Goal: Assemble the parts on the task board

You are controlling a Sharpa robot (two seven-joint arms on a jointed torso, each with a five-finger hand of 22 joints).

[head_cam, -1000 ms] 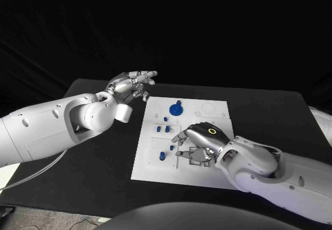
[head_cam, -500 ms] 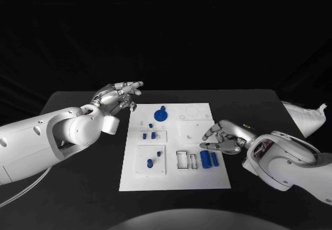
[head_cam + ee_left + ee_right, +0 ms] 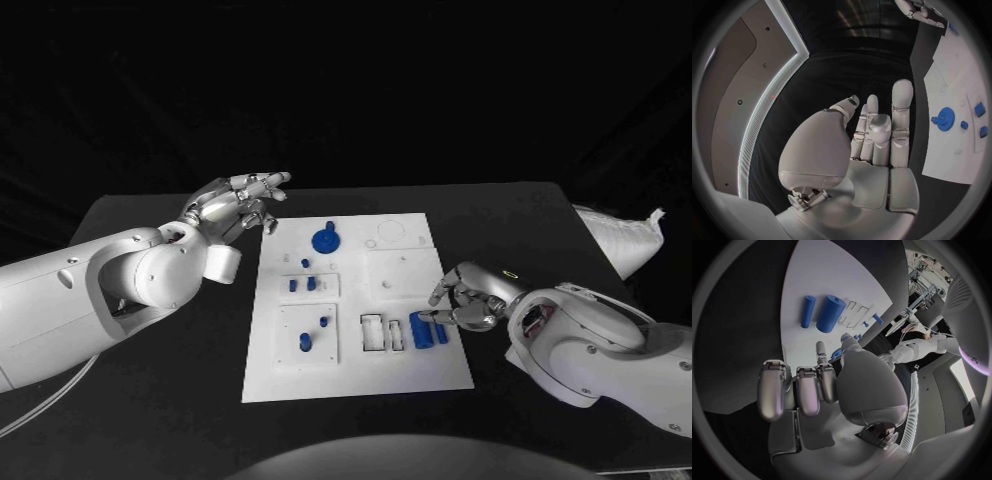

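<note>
White plate first: from the head view we see the task board [image 3: 361, 300] in the middle of the black table [image 3: 144, 350], with our right hand [image 3: 464, 297] at its near-right edge, fingers curled in over nothing, just beside two blue cylinders, a thick cylinder [image 3: 420, 330] and a thin cylinder [image 3: 440, 331], lying side by side next to the empty rectangular slots [image 3: 382, 332]. Our left hand [image 3: 235, 205] hovers off the board's far-left corner, fingers loosely apart and empty, near the blue gear [image 3: 327, 240]. From the left wrist view we see that hand [image 3: 870, 145] holding nothing, its fingers raised, the gear [image 3: 943, 120] off to the right of the fingers. From the right wrist view our hand [image 3: 817, 390] shows fingers bent and nothing between them, the thick cylinder [image 3: 830, 314] and thin one [image 3: 807, 311] lying ahead of the fingertips. We judge the step is picking a cylinder: we should spread the fingers first, approach from above, pinch across its round sides, and avoid rolling its neighbour.
</note>
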